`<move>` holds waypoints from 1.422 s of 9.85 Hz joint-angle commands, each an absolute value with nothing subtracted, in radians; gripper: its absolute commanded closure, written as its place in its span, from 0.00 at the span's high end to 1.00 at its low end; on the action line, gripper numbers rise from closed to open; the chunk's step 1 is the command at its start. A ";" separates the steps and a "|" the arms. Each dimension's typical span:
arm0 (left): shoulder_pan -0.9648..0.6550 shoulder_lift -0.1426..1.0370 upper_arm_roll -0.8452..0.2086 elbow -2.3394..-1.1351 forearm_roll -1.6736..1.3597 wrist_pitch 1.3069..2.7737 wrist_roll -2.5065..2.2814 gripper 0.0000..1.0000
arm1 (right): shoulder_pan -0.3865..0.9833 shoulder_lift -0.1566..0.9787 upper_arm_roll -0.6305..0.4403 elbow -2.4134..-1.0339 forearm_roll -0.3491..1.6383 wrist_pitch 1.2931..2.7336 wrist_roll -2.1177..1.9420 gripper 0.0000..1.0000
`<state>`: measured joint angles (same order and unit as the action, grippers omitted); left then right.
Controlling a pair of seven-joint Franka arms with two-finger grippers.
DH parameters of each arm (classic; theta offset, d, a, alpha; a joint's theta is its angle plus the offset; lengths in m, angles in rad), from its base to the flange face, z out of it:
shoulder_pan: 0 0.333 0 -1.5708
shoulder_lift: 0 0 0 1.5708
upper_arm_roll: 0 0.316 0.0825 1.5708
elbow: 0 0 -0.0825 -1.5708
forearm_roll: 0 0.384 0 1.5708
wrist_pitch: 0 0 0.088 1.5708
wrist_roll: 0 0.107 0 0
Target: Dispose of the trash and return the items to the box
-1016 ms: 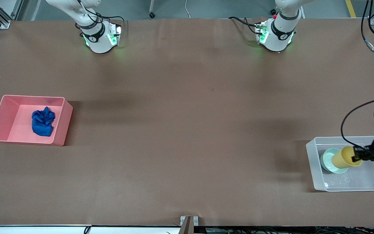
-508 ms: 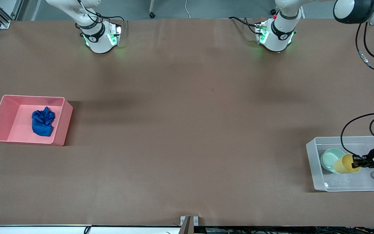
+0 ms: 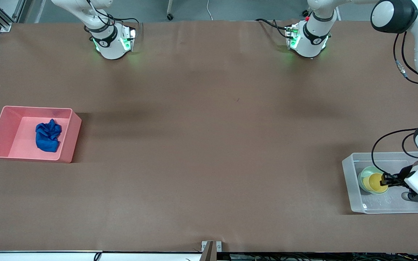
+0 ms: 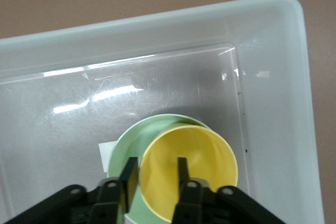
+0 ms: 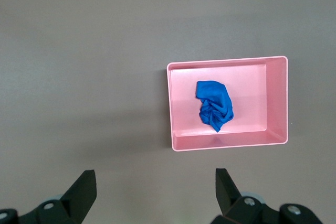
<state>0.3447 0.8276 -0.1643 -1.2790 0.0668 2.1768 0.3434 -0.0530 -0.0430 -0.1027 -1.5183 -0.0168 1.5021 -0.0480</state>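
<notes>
The yellow cup [image 3: 375,182] [image 4: 194,166] stands upright inside the mint-green bowl [image 3: 364,174] [image 4: 126,150] in the clear box [image 3: 348,181] [image 4: 278,77] at the left arm's end of the table. My left gripper [image 3: 386,180] [image 4: 156,165] is low in the box and open. It straddles the cup's wall, one finger inside and one outside, with a gap between them. The blue trash [image 3: 47,136] [image 5: 214,104] lies in the pink tub [image 3: 69,137] [image 5: 275,103]. My right gripper [image 5: 154,179] hangs high over the table beside the tub, open and empty.
A white label [image 4: 106,156] shows under the box floor beside the bowl. The two arm bases [image 3: 113,40] [image 3: 307,38] stand along the table edge farthest from the front camera. Brown table [image 3: 209,145] stretches between the tub and the box.
My left gripper has come down into the box and set the tilted cup upright in the bowl. Its fingers have parted from the cup's wall. The right arm has not moved.
</notes>
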 commanded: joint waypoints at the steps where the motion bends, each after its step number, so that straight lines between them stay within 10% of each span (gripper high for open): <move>1: 0.331 0.831 -0.155 -1.310 0.095 2.206 0.301 0.68 | -0.052 -0.071 -0.103 -1.548 -0.018 1.516 -0.044 1.00; 6: 0.290 0.677 -0.166 -1.308 0.095 2.071 0.295 0.92 | -0.051 -0.067 -0.103 -1.534 -0.009 1.502 0.029 1.00; 14: 0.276 0.192 -0.314 -1.500 0.080 1.756 0.164 1.00 | -0.112 -0.046 -0.044 -1.496 -0.003 1.490 0.021 1.00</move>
